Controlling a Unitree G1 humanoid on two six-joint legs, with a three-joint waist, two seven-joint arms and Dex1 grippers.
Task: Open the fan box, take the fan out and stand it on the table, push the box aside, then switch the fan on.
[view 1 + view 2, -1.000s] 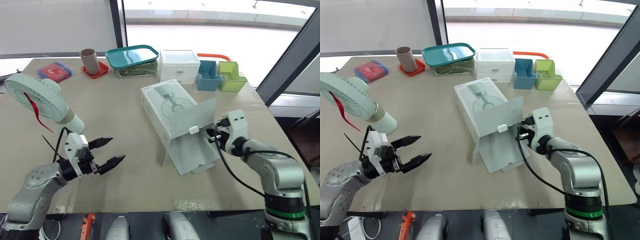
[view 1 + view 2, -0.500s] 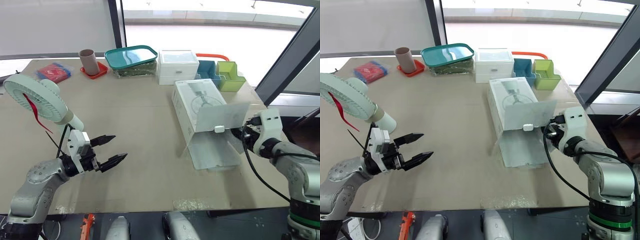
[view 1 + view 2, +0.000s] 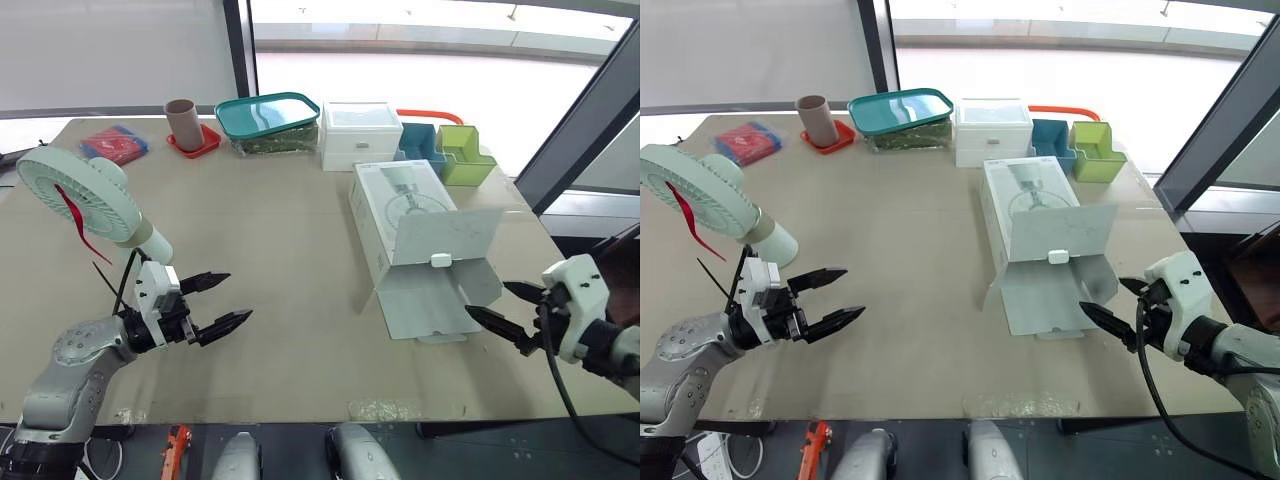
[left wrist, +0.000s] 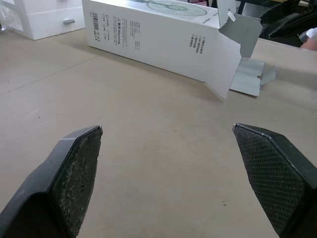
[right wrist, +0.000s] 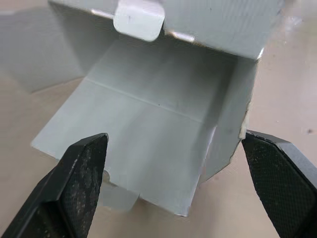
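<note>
The white fan (image 3: 75, 195) with a red ribbon stands upright at the table's left side. Lying right of centre is the white fan box (image 3: 400, 215), its end flaps (image 3: 430, 290) spread open toward me. My right gripper (image 3: 490, 302) hovers open just off the near right corner of those flaps, holding nothing. In the right wrist view the open flaps (image 5: 148, 124) lie between its fingers (image 5: 81, 178). My left gripper (image 3: 238, 295) is open over bare table beside the fan's base. The left wrist view looks across the table at the box (image 4: 158, 34).
Along the far edge stand a brown cup (image 3: 182, 120) on a red coaster, a teal-lidded container (image 3: 265, 118), a white drawer unit (image 3: 358, 132), a blue bin (image 3: 418, 150) and a green bin (image 3: 463, 152). A red packet (image 3: 112, 143) lies far left.
The box has been dragged to the right. My right gripper then opened, let go of the flap and drew back toward the near right. The left arm has stayed put.
</note>
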